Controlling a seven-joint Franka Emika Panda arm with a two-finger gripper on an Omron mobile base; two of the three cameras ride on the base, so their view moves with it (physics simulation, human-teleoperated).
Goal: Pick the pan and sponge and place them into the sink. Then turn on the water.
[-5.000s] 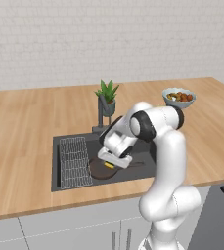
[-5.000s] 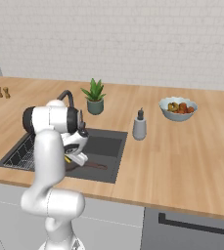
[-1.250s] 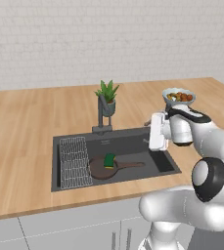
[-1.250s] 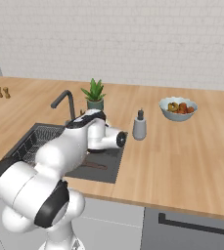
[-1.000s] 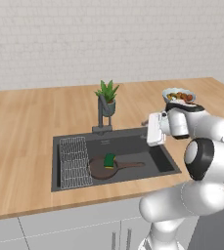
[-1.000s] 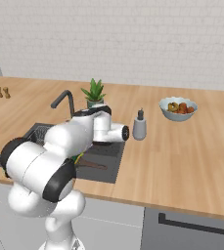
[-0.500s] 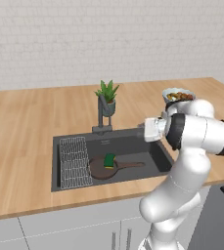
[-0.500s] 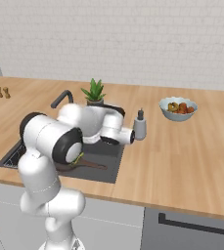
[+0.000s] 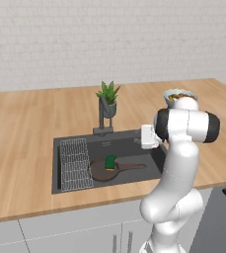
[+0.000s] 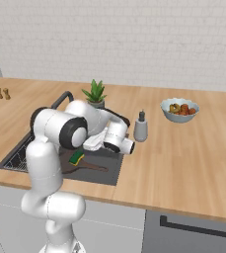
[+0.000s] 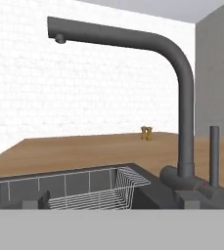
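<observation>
Your sink [image 9: 58, 168] holds the wire rack [image 9: 75, 163] at 9 o'clock and the pan [image 9: 104, 170] mid-basin, with the sponge [image 9: 110, 162] resting on its 12 o'clock rim. Your gripper [image 9: 135, 141] hangs over the basin's 3 o'clock end facing the faucet [image 11: 184, 122]; you cannot tell whether its fingers are apart.

The arm has lifted out of the sink [image 9: 70, 184], leaving the sponge [image 9: 110, 162] resting on the pan [image 9: 104, 170].

pan [image 9: 104, 171]: dark brown, flat in sink [image 9: 70, 145], handle right | sponge [image 9: 110, 162]: green-topped, on pan rim
</observation>
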